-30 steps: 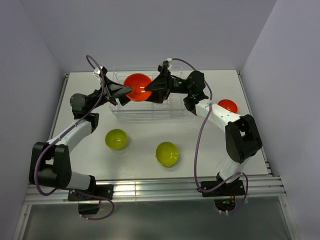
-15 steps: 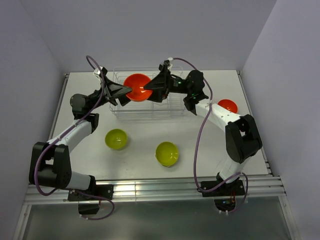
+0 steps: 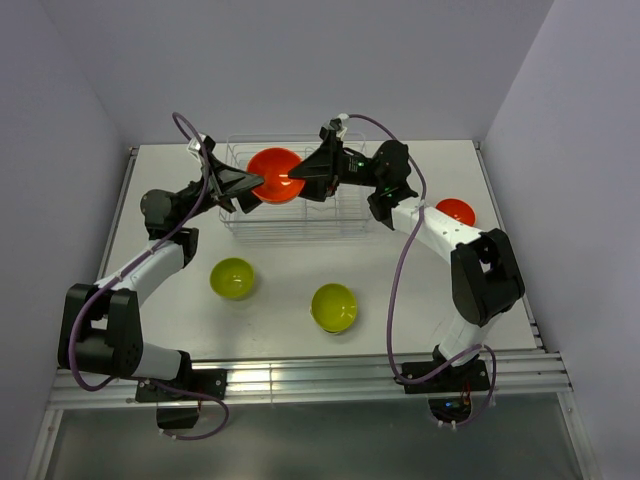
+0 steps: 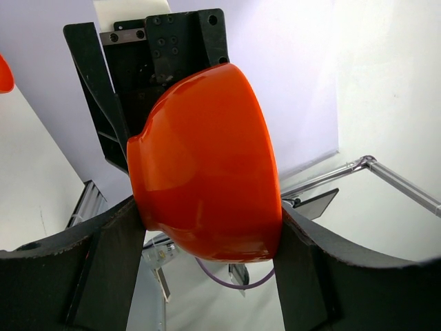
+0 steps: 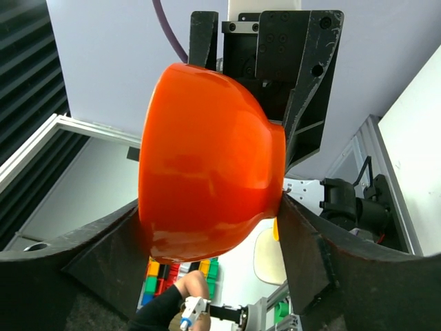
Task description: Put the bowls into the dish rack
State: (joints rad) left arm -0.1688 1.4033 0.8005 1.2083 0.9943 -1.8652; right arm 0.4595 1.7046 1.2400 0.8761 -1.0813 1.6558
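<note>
Both arms reach inward above the dish rack (image 3: 300, 226), the left gripper (image 3: 260, 184) and right gripper (image 3: 296, 177) clamping one orange bowl (image 3: 275, 170) from opposite sides.

A glossy orange bowl (image 3: 275, 174) is hanging upright, its mouth facing up toward the overhead view, over the left half of the silver wire dish rack (image 3: 340, 222). A second orange bowl (image 3: 455, 211) is sitting upright well to the rack's right. A lime-green bowl (image 3: 232, 277) and another lime-green bowl (image 3: 334, 306) are sitting upright in front of the rack, apart from each other.
</note>
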